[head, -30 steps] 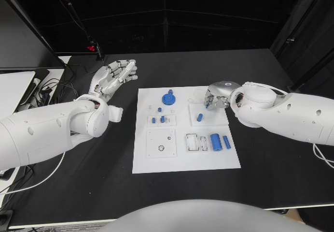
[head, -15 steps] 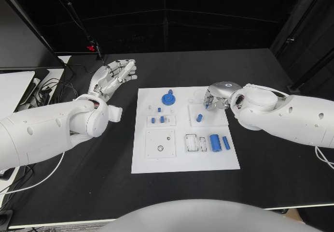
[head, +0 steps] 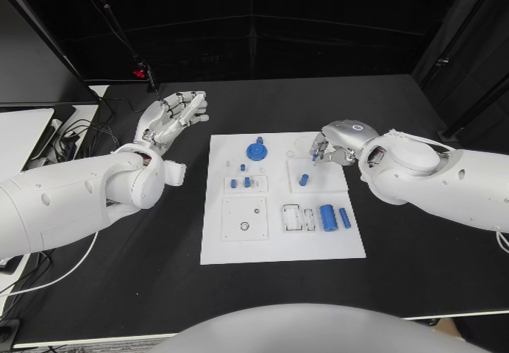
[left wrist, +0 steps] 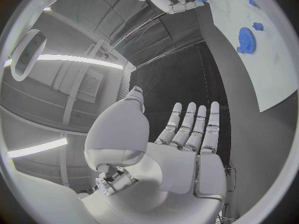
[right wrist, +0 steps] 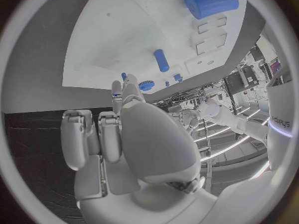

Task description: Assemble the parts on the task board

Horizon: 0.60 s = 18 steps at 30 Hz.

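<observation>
Parts on the white task board (head: 318, 246) look like small rigid plastic pieces, light and smooth, so a judgement is that they will slip or roll away unless pinched squarely across their width. The small blue peg (head: 304, 179) lies on a raised white square at about two o'clock from the board's middle, its long axis running roughly from one o'clock to seven o'clock; gripping it across its round sides near the middle seems safest. The large blue cylinder (head: 329, 218) lies at about four o'clock from the middle with its axis near twelve-to-six, a thinner blue pin (head: 345, 216) just beside it lying the same way. The blue gear (head: 257, 151) sits flat near the board's far edge at about eleven o'clock, best taken by its rim. The right hand (head: 331, 151) hovers over the far right part of the board, just beyond the small peg; whether its curled fingers hold anything cannot be told. The left hand (head: 173, 116) is off the board at ten o'clock, fingers spread and holding nothing.
</observation>
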Motion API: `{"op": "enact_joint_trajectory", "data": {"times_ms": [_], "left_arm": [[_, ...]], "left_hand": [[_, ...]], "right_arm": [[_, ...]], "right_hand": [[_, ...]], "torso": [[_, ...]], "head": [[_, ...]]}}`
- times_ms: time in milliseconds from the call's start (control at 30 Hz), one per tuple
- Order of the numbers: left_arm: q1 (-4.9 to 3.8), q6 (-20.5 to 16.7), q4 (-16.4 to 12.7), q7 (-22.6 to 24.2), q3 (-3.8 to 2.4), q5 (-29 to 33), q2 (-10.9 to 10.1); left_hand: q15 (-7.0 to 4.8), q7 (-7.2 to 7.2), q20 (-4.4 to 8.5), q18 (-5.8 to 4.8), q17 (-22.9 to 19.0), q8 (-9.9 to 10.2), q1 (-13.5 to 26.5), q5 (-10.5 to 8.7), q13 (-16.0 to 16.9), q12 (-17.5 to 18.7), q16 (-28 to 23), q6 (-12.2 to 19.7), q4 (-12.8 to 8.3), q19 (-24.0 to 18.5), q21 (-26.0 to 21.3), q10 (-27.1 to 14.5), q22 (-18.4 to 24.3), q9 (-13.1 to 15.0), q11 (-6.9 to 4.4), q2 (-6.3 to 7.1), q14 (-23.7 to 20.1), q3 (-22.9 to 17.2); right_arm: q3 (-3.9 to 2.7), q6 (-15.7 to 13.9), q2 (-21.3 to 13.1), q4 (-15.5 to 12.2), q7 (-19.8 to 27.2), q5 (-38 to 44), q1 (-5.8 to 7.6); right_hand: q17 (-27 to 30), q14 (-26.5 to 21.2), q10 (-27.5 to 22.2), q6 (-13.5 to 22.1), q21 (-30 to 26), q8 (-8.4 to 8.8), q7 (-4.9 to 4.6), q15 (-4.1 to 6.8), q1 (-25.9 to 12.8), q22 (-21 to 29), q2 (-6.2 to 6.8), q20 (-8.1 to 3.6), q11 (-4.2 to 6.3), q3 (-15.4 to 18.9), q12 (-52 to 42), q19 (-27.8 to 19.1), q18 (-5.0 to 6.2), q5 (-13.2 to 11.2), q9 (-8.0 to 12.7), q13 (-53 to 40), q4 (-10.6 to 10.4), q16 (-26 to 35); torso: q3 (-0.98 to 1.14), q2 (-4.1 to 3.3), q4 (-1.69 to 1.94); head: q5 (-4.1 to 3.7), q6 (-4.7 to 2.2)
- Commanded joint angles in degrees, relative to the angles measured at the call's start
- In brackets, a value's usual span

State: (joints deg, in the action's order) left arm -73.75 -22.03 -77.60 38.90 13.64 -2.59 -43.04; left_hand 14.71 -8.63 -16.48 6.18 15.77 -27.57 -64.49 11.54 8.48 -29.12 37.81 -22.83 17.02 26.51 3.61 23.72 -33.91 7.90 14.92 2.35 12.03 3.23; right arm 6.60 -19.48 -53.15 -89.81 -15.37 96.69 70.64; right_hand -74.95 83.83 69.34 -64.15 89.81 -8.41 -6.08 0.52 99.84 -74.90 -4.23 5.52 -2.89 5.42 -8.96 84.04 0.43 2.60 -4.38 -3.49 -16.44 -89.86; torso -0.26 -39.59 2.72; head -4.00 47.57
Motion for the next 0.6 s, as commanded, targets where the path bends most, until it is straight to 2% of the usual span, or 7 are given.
{"op": "enact_joint_trajectory", "data": {"times_ms": [33,267,600], "left_arm": [[-0.05,0.7,0.1,4.0,-0.06,0.1,0.1],[0.03,0.7,0.4,3.9,-0.06,0.1,0.3],[0.08,0.6,0.6,3.8,-0.06,0.1,0.5]], "left_hand": [[0.06,-8.25,-0.12,-0.93,-0.2,-0.3,0.0,0.24,-0.1,-0.3,0.3,0.4,-0.1,0.3,0.2,-0.3,0.1,-0.1,0.01,-0.79,-0.5,-0.3],[0.06,-8.25,-0.12,-0.93,-0.2,-0.3,0.0,0.24,-0.1,-0.3,0.3,0.4,-0.1,0.3,0.2,-0.3,0.1,-0.1,0.01,-0.79,-0.5,-0.3],[0.06,-8.25,-0.12,-0.93,-0.3,-0.4,0.0,0.24,-0.1,-0.5,0.3,0.5,-0.1,0.4,0.2,-0.4,0.1,-0.1,0.01,-0.87,-0.5,-0.3]], "right_arm": [[-0.07,-4.8,-1.0,-1.6,1.8,0.6,0.14],[-0.17,-7.8,-1.8,-4.1,4.5,-0.1,0.25],[-0.2,-7.8,0.8,-5.0,6.7,-1.7,0.29]], "right_hand": [[-15.1,6.2,0.5,-0.6,0.2,-0.09,-0.09,0.2,0.7,-15.1,-0.08,-0.13,-0.08,-0.4,0.6,6.0,-0.43,0.1,-0.1,0.1,0.1,-0.1],[-15.1,6.2,0.9,-0.9,0.2,0.0,-0.24,0.06,0.8,-15.1,0.21,-0.03,-0.25,-0.6,1.2,6.0,-0.43,0.1,0.0,0.0,0.0,-0.1],[-15.1,6.2,1.2,-1.0,0.2,0.19,-0.54,-0.11,0.9,-15.1,0.3,0.1,-0.52,-0.7,1.8,6.0,-0.43,0.1,0.0,0.1,0.0,-0.1]], "torso": [[0.0,0.04,0.03],[0.05,0.01,0.09],[0.03,-0.02,0.13]], "head": [[-0.01,-0.05],[0.07,0.0],[0.67,-0.01]]}}
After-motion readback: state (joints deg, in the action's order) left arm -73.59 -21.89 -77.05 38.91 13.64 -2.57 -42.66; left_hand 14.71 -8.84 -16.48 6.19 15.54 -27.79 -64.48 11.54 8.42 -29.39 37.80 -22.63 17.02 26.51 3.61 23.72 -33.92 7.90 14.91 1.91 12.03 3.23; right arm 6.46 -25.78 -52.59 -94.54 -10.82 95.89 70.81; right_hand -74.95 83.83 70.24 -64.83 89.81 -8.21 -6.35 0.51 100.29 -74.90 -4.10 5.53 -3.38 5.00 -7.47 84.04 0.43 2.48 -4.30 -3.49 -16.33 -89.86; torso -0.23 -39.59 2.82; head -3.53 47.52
